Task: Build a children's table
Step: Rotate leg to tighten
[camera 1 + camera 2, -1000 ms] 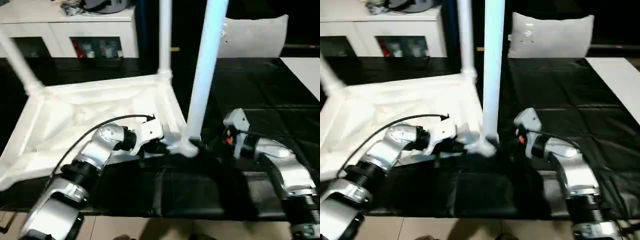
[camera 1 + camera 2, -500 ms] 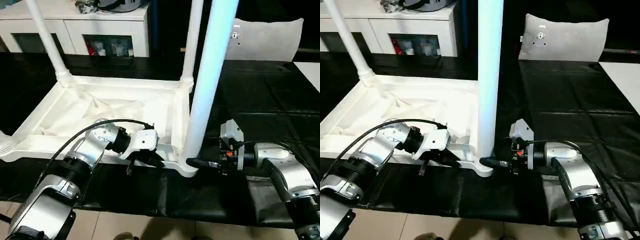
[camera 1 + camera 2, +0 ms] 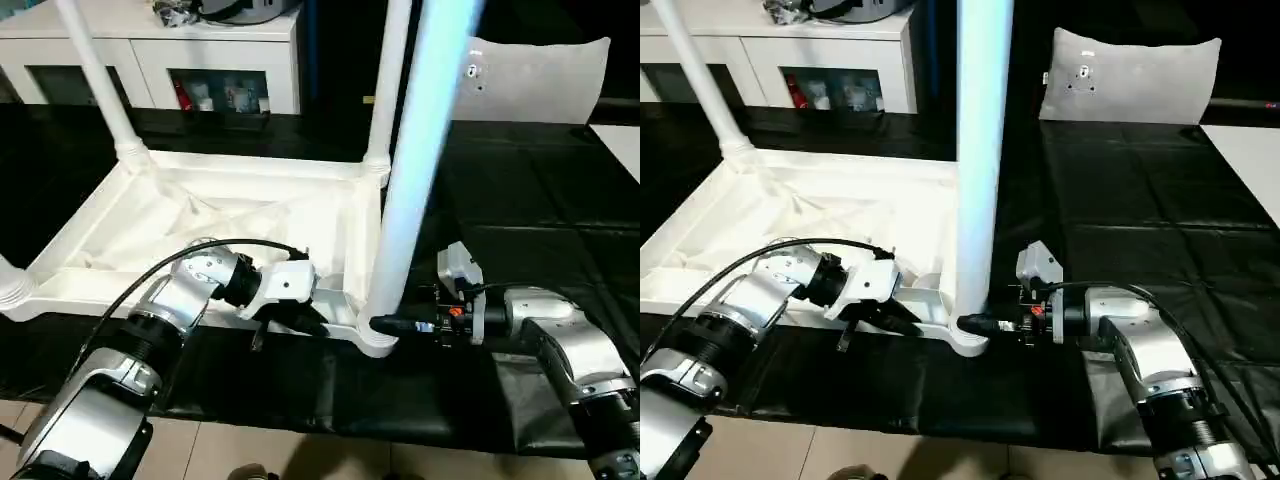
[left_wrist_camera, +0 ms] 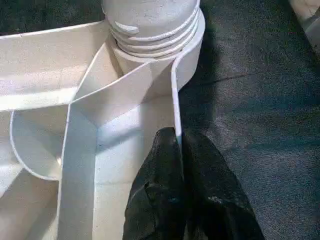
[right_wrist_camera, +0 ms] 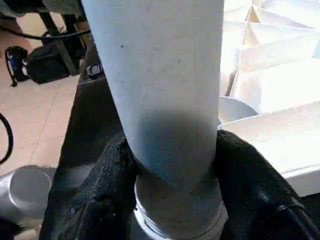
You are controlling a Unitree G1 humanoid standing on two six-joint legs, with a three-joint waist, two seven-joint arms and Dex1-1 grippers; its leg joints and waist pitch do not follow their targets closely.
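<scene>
The children's table lies upside down on the black mat, its white ribbed top (image 3: 250, 165) facing up. Its legs stand upright in the corner sockets: the near-right leg (image 3: 415, 170), the back-right leg (image 3: 385, 80) and the back-left leg (image 3: 95, 70). My left gripper (image 4: 177, 145) is shut on the top's thin front rim, just beside the near-right socket (image 4: 150, 30). My right gripper (image 5: 170, 150) reaches in from the right at the foot of the near-right leg. Its black fingers (image 5: 105, 170) press against both sides of the leg just above the socket.
A white cabinet (image 3: 150, 50) with glass doors stands at the back left, with a grey chair back at the back right. A flat white board (image 3: 1250, 150) lies at the far right. The black mat (image 3: 520, 200) ends close in front of my arms, above tan floor.
The head camera shifted early on. My right gripper's fingers have closed in around the foot of the near-right leg. The left gripper keeps its hold on the rim.
</scene>
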